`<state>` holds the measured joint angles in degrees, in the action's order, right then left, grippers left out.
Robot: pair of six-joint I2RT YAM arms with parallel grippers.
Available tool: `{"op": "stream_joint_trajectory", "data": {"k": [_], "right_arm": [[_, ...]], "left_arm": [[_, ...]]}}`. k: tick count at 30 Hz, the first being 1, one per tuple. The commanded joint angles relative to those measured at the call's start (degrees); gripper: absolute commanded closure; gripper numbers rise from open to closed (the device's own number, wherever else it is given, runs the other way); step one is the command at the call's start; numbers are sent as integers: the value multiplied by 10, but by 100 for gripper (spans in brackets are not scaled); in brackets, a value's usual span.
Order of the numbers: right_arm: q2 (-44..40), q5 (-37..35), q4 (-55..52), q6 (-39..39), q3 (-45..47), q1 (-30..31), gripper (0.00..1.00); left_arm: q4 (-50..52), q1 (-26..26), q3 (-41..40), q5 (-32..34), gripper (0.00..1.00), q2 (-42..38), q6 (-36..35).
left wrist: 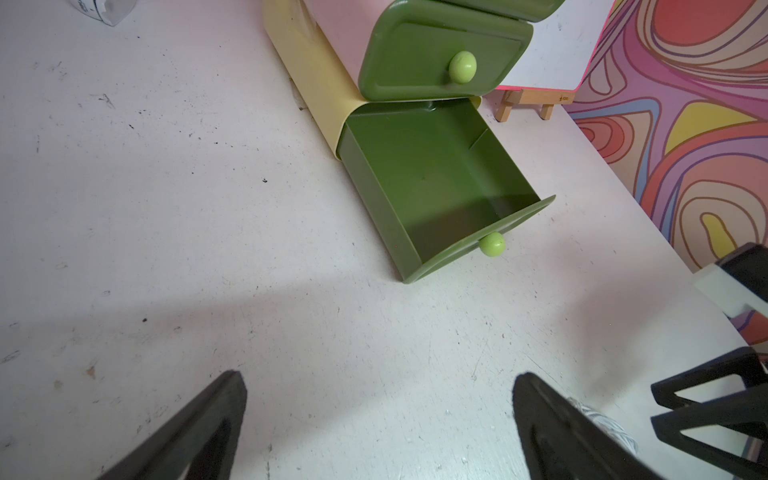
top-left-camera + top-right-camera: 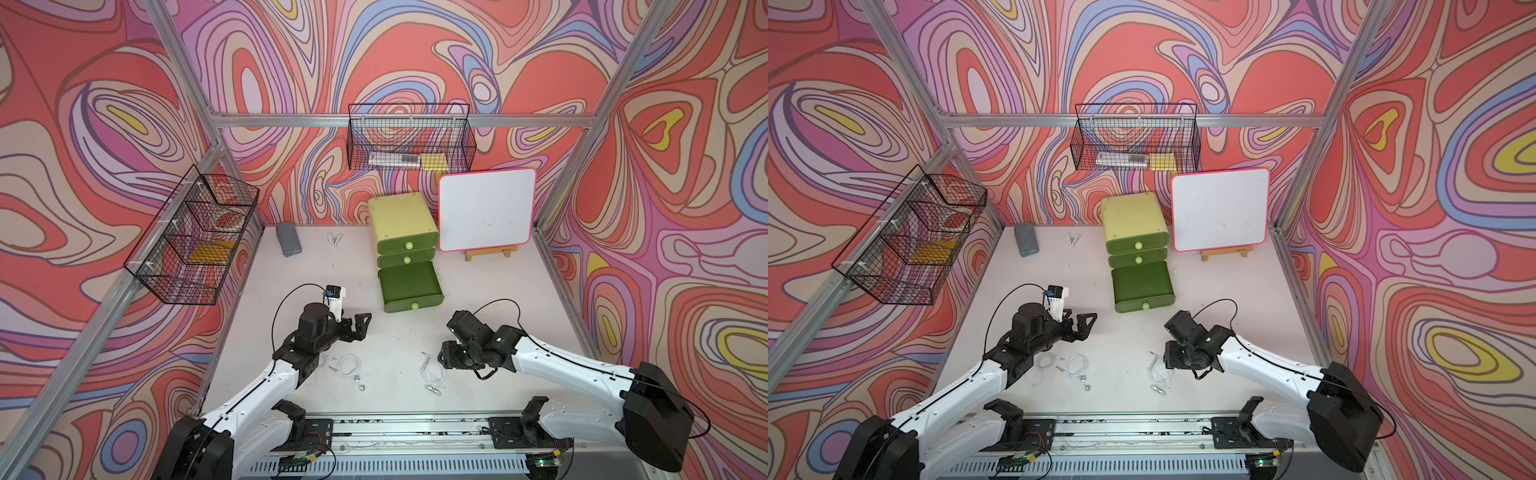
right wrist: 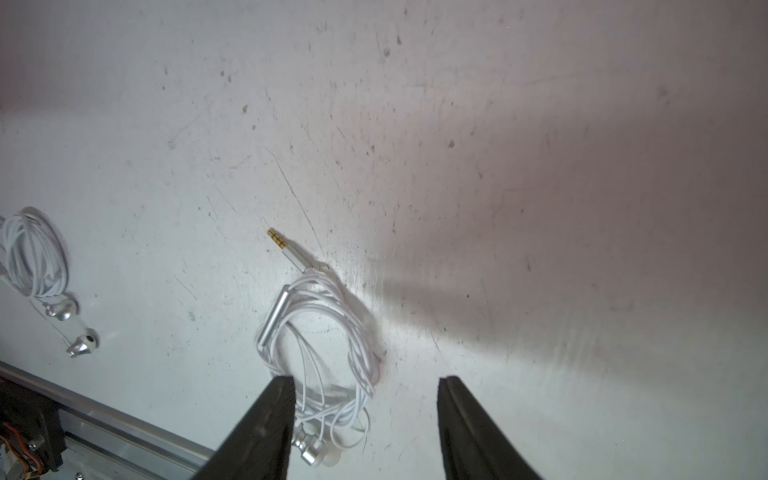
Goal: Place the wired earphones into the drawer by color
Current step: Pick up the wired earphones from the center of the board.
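Right end effector (image 3: 365, 380) half-open, empty, over white earphones (image 3: 363, 357), left end effector (image 1: 378, 376) wide open, empty, green drawer (image 1: 436, 178) open

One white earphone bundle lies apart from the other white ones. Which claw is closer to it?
The right. The right gripper is open right over that earphone bundle. The left gripper, also open, is farther off, up by the open drawer.
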<state>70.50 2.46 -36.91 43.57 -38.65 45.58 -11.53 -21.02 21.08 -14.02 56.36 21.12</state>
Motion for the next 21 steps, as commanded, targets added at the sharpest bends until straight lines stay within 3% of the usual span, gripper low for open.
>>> {"op": "stream_joint_trajectory", "data": {"k": [1,13,21], "right_arm": [[21,-1,-11,4,-19,15,44],[89,-80,-51,11,-62,69,49],[113,-86,-47,11,-68,80,55]], "left_arm": [[3,-2,6,11,1,-7,-10],[4,-2,6,11,1,-5,-10],[3,-2,7,12,1,-4,-9]]}}
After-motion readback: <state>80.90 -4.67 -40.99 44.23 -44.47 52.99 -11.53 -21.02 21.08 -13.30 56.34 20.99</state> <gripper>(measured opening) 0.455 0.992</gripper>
